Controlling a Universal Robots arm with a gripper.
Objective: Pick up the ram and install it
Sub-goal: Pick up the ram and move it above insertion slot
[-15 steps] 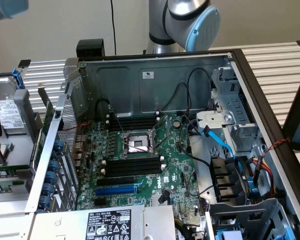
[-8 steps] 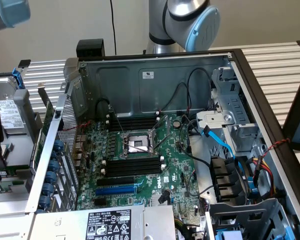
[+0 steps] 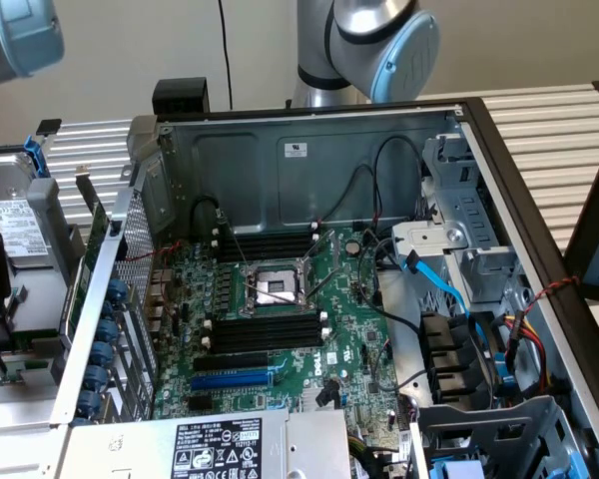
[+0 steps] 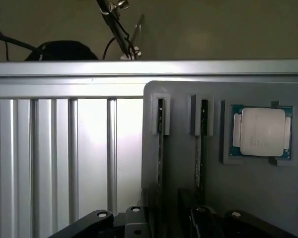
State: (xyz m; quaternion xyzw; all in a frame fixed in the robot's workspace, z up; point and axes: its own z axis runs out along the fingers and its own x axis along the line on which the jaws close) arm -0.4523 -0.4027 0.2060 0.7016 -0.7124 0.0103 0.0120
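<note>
Open computer case [image 3: 280,180] (motherboard [image 3: 355,299] inside)

The slatted counter [image 3: 559,130] carries an open computer case [image 3: 280,190], bare slats at two o'clock, and a grey tray [image 4: 184,163].

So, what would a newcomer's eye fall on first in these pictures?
The open computer case dominates the exterior view, its green motherboard showing a processor socket at the middle. In the wrist view, a grey holder carries two ram sticks on edge, beside a silver processor.

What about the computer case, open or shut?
Open: the computer case has no side cover, and its green board lies exposed.
</note>
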